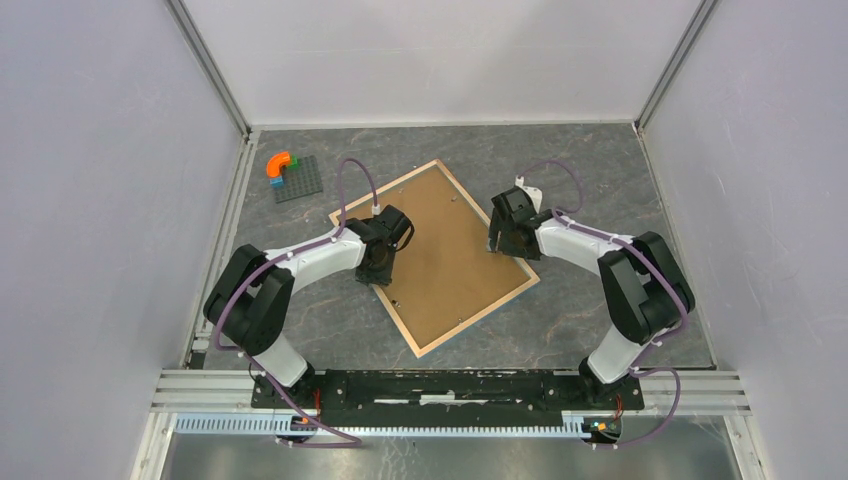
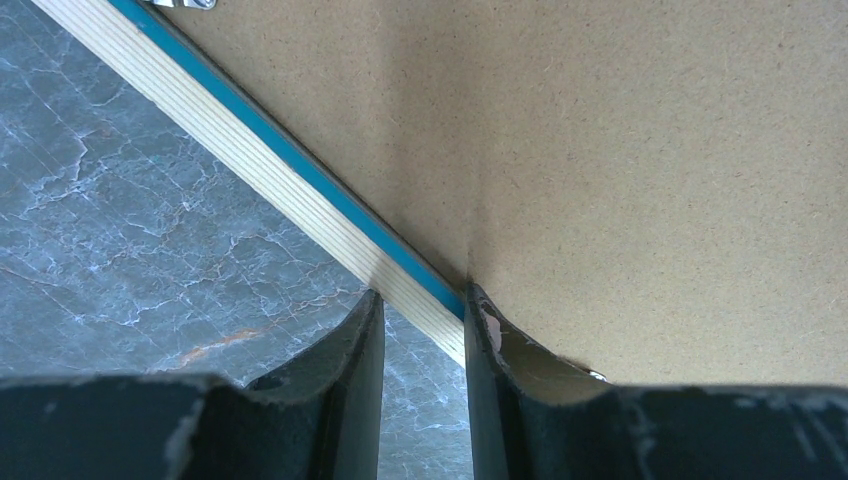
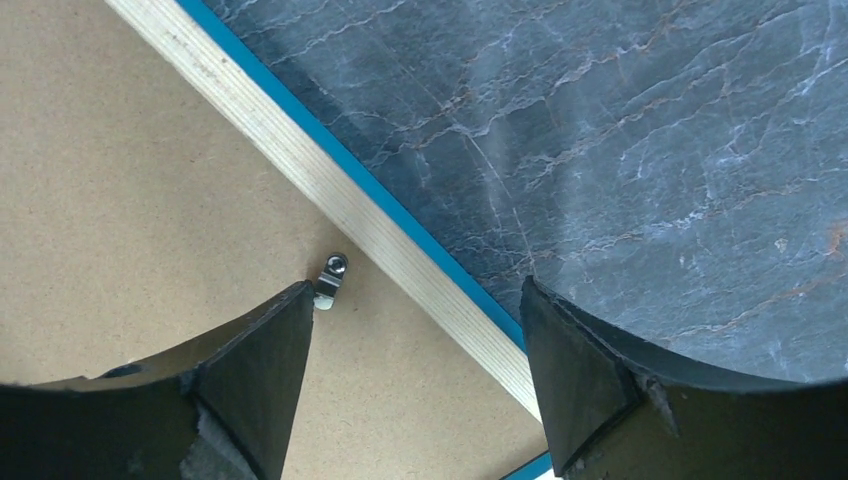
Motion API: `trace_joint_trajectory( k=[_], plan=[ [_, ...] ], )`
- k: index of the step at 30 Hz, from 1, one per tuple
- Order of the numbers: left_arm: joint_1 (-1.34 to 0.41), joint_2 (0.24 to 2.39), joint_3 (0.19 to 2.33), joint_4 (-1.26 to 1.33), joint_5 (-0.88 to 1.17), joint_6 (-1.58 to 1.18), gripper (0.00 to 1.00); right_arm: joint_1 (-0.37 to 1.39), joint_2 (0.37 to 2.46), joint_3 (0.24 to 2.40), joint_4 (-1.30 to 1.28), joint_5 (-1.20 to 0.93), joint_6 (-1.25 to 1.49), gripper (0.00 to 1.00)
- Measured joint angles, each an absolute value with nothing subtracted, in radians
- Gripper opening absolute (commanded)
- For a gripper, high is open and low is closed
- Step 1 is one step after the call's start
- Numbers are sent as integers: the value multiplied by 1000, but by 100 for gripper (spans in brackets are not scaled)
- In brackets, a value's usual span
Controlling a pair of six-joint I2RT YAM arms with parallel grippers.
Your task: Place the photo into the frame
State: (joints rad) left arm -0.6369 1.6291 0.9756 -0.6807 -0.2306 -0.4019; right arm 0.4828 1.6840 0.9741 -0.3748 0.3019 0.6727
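The frame (image 1: 480, 318) lies face down and skewed in the middle of the table, its light wood rail and blue lip around a plain brown backing board (image 1: 445, 250). The photo is hidden. My left gripper (image 1: 378, 268) points down at the frame's left rail. In the left wrist view the rail (image 2: 250, 145) runs between the tips of the left gripper (image 2: 420, 300), which are closed on it. My right gripper (image 1: 497, 245) stands open astride the right rail (image 3: 380, 235). One fingertip of the right gripper (image 3: 415, 295) sits by a small metal tab (image 3: 333, 272) on the board (image 3: 150, 200).
A grey baseplate (image 1: 297, 178) with an orange curved brick (image 1: 278, 163) sits at the back left. White walls close in the dark marbled table (image 1: 620, 180) on three sides. The arms' bases stand at the near edge.
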Motion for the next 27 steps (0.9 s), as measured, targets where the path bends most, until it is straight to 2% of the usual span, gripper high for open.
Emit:
trace_joint_trajectory(
  k=[6,9,22,25,27],
  plan=[
    [-642,1629,976,-681,-233,-401,2,492,1684,974,-372,301,637,60],
    [-643,1629,976,-681,-234,-401,2,492,1679,972,-377,299,599,55],
    [-643,1629,976,-681,-234,-400,2,492,1681,970,-347,264,400,49],
    [-644,1629,976,-681,-234,-400,2,489,1689,977,-342,250,342,41],
    [-645,1629,976,-681,-235,-400,2,487,1694,981,-336,241,303,30]
  ],
)
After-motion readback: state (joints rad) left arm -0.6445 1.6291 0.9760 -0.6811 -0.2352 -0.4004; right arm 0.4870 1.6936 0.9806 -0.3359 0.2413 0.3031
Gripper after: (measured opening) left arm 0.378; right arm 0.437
